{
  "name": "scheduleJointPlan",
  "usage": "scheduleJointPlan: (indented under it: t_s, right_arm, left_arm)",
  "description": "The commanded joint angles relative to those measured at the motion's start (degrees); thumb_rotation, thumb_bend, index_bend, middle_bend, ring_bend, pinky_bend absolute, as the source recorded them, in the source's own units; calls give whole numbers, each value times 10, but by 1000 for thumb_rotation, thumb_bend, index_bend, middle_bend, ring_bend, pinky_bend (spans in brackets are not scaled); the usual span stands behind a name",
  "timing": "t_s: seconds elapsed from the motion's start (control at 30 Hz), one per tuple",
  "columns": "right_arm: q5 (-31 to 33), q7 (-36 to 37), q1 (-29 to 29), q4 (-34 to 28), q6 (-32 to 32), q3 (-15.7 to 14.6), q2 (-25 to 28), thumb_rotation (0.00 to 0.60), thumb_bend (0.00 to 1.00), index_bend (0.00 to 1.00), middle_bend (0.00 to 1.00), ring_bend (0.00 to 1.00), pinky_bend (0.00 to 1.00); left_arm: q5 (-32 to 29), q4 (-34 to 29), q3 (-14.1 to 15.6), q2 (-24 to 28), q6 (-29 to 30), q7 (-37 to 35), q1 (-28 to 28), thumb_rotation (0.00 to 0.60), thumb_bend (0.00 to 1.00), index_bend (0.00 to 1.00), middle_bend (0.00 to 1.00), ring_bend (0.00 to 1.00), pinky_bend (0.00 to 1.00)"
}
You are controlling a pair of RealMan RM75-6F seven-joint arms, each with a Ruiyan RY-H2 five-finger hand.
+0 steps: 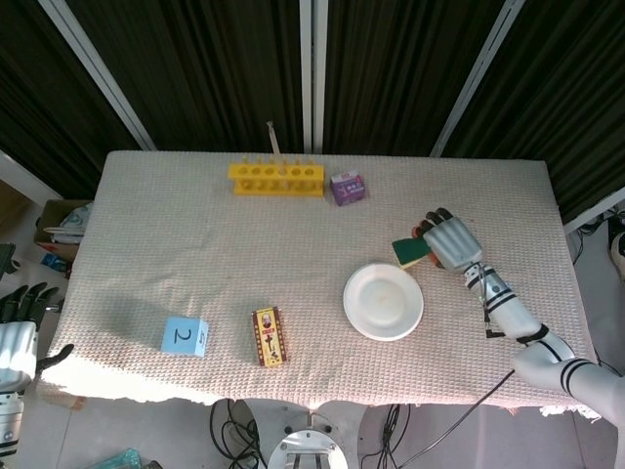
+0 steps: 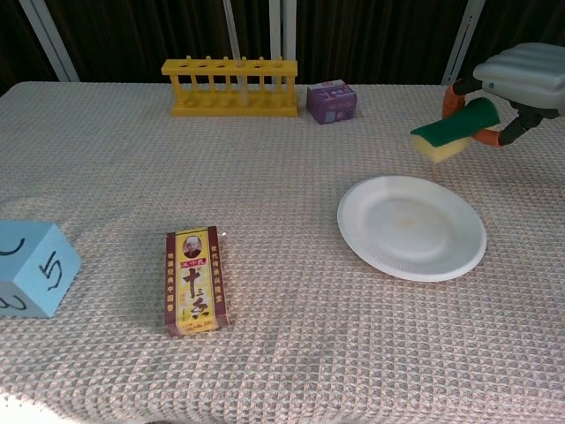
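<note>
tilting sponge (image 2: 454, 130) in right hand (image 1: 451, 239), long axis down-left toward plate (image 2: 411, 226)

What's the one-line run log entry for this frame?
right hand: holds sponge, lifted off table, tilted | left hand: off table edge, holds nothing | paper plate: bare, on cloth, below-left of sponge

Sponge (image 2: 453, 129) in right hand (image 1: 450, 240), above table (image 1: 146, 215), just behind plate (image 2: 411, 226); rack (image 2: 229, 87) far back.
</note>
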Motion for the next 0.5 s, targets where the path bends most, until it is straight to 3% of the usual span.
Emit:
scheduleJointPlan:
  t_s: [0.03,0.2,0.5]
  right_arm:
    - [-64,-69,23,-90,1,-33,61,600,439,695,384,239,239]
    - [-84,-140,38,-127,-28,-46,54,600,485,715,400,254,242]
    - [-125,-210,33,-78,6,-60,11,600,509,754,415,274,245]
  left_arm:
    - [4,-5,1,1,1,2,0,600,9,184,124,93,147]
    - [0,-5,2,-2,6,0,6,600,9,184,124,94,147]
    - [-2,9,5,-9,7,-18,12,600,9,184,124,94,147]
